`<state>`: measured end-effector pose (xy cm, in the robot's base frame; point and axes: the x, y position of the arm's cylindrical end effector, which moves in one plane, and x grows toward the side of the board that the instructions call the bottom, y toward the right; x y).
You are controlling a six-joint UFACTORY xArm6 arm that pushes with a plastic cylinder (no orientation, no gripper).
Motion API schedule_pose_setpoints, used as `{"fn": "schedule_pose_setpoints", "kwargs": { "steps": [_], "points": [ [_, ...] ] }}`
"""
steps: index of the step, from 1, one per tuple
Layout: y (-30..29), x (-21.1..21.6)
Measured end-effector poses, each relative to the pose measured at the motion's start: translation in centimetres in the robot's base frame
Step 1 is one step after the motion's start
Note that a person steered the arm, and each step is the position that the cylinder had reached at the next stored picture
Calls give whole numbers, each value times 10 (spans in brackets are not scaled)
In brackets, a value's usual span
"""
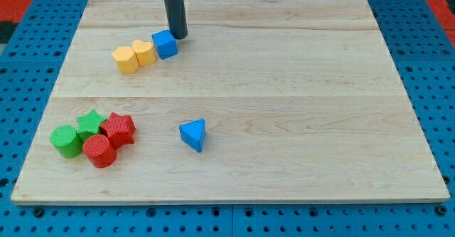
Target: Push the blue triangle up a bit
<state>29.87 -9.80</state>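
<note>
The blue triangle lies on the wooden board, below the board's middle and a little to the view's left. My tip is at the view's top, just right of and touching or nearly touching a blue cube. The tip is far above the blue triangle, roughly in line with it, slightly to its left.
Two yellow blocks sit in a row left of the blue cube. At the view's lower left are a green cylinder, a green star, a red star and a red cylinder, clustered together.
</note>
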Motion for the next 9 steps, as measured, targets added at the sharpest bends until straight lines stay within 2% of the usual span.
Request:
{"fn": "schedule_pose_setpoints", "kwargs": {
  "steps": [2, 3, 4, 6, 7, 8, 9],
  "points": [
    [-27, 33],
    [38, 44],
    [90, 73],
    [166, 163],
    [175, 212],
    [132, 243],
    [61, 255]
  ]
}}
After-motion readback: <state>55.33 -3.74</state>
